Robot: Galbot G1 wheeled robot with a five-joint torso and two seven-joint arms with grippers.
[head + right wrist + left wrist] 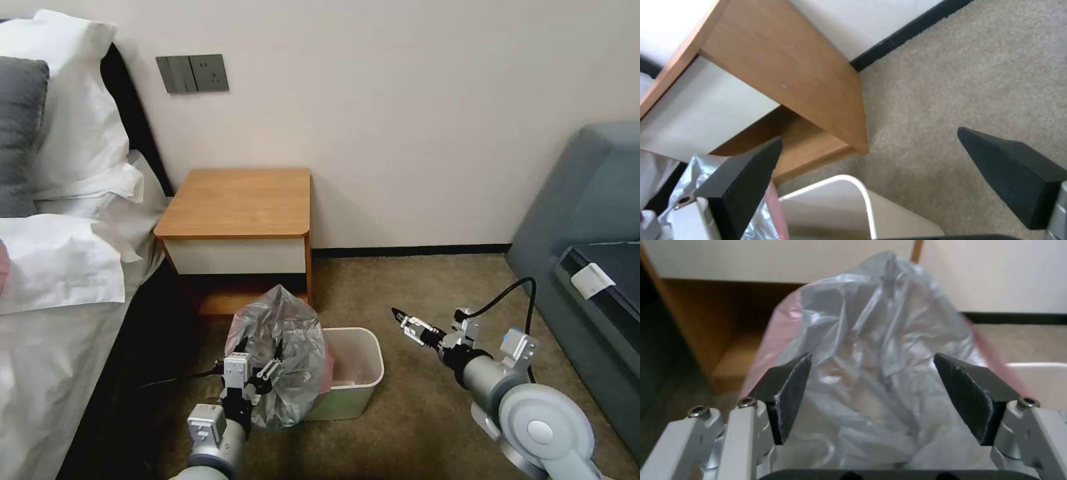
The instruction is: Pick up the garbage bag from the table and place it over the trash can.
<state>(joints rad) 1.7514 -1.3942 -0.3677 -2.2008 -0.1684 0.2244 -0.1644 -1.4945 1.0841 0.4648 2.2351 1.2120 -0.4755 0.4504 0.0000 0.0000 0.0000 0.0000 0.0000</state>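
Observation:
The crinkled grey garbage bag (283,347) stands puffed up over the left end of the cream trash can (357,377) on the carpet, its pinkish rim edge (327,367) hanging into the bin. My left gripper (259,357) is open right at the bag's near side. In the left wrist view the garbage bag (876,340) bulges between the spread fingers (789,396) of the left gripper (872,356). My right gripper (400,315) hovers to the right of the bin, apart from it; the right wrist view shows the right gripper (869,135) open, with the trash can's rim (858,186) in view. The wooden table (237,200) stands behind.
A bed with white pillows (60,153) runs along the left, close to my left arm. A grey sofa (593,267) stands at the right. A black cable (173,380) runs from my left gripper's wrist, left of the bin. Open carpet (427,280) stretches between bin and sofa.

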